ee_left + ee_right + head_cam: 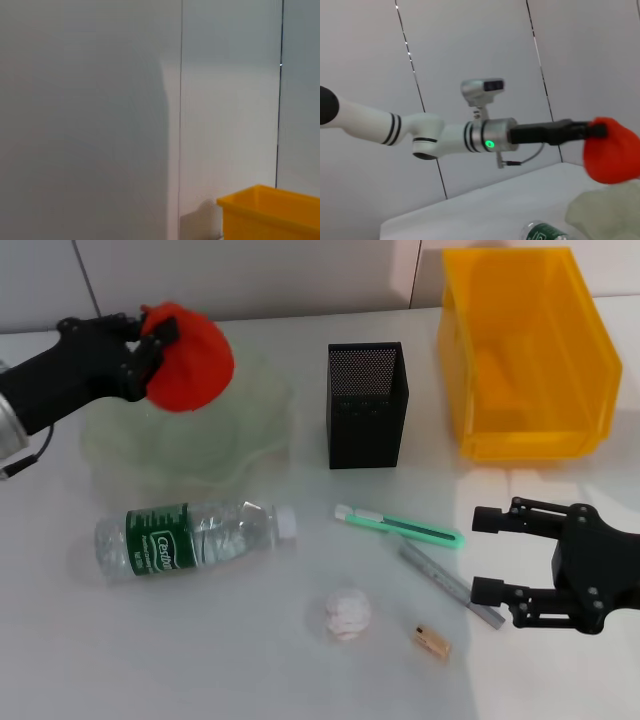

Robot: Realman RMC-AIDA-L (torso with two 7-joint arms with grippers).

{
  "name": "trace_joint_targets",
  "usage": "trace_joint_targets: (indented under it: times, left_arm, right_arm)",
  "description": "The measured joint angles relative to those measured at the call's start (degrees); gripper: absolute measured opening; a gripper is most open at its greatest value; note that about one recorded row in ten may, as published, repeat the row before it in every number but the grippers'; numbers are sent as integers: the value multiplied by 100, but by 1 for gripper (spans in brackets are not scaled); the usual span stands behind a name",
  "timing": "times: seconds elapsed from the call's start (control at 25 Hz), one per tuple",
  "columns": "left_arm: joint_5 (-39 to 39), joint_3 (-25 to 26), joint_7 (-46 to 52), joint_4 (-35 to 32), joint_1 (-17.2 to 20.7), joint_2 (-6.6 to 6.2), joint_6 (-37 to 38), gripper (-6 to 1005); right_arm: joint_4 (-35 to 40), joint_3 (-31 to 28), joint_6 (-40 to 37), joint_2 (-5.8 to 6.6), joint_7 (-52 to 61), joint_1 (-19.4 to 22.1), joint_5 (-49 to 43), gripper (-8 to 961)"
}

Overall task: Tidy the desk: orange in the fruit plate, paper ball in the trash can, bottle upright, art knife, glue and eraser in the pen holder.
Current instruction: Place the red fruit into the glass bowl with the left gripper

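My left claw point(150, 345) clenched on orange point(188, 358), held above fruit plate point(250, 440), far left. My right claw point(487, 555) released, near right, beside art knife point(400, 526).

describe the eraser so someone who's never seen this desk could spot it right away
Start at the black mesh pen holder mid-desk and come toward the near edge, past the green art knife and grey glue stick. The eraser is the tiny tan block right of the white paper ball, the smallest thing there.
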State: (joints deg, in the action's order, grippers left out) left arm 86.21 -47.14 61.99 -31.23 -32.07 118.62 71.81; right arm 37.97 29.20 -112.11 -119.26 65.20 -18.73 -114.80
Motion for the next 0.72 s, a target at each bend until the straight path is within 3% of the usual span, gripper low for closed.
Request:
trace_joint_targets:
  times: [0.36,0.64,0.72]
  left_arm:
    - [21,-485,84,234,-312,34,-1354,145]
    - [-317,-499,112,298,-253,35,-1238,189]
    - [-383,-497,115,286,-205,29,-1121,245]
  right_arm:
    - [-17,5,-30,-5,38,-79,28,770]
    - [19,-3,-1,19,417,-81,90,770]
    - [53,-3,8,24,501,-81,90,770]
